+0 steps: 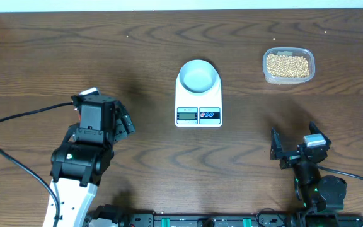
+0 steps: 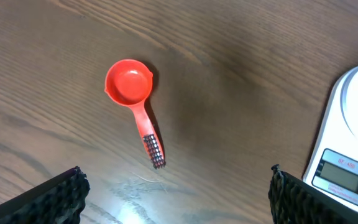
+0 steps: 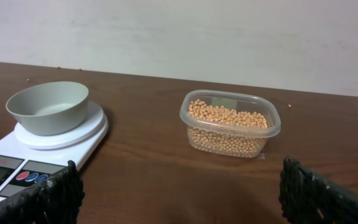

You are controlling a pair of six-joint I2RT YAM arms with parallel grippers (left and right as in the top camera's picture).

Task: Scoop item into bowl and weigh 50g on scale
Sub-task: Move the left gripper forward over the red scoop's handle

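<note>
A pale bowl (image 1: 198,77) (image 3: 48,106) stands empty on the white scale (image 1: 198,112) (image 3: 23,163) at the table's middle. Tan beans (image 1: 288,65) (image 3: 229,121) fill a clear tub at the back right. In the left wrist view a red scoop (image 2: 129,84) lies flat on the wood, its cup away from me and its handle pointing back toward my open left gripper (image 2: 176,199) (image 1: 123,123); nothing is between its fingers. In the overhead view the scoop is hidden under the left arm. My right gripper (image 3: 179,199) (image 1: 295,145) hangs open and empty in front of the tub.
The scale's edge (image 2: 353,149) shows at the right of the left wrist view. A black cable (image 1: 17,120) loops over the table at the left. A pale wall (image 3: 179,37) stands behind the table's far edge.
</note>
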